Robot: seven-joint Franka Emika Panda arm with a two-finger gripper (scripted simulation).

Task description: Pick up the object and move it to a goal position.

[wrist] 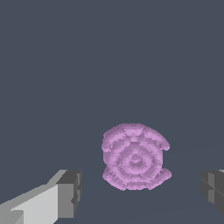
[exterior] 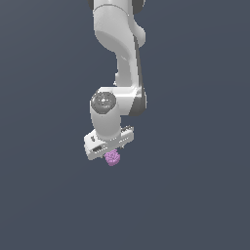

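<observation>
Your gripper (wrist: 140,192) is spread wide, holding nothing. The pinkish-purple blob (wrist: 134,156) sits between the two fingertips (wrist: 70,192), gaps visible on both sides, no contact. In the exterior view the blob (exterior: 113,157) shows directly under the white hand, fingers hidden there. Plain grey surface (exterior: 195,195) all round.

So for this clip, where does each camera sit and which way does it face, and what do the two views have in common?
Exterior view: off the arm, its exact spot unknown, facing the white arm as it reaches down to the gripper over the pinkish-purple object.
Wrist view: on the wrist, looking past the two fingertips at the object, which lies between them with gaps on both sides.
Shared: both show the object, the gripper and the plain dark grey background.
</observation>
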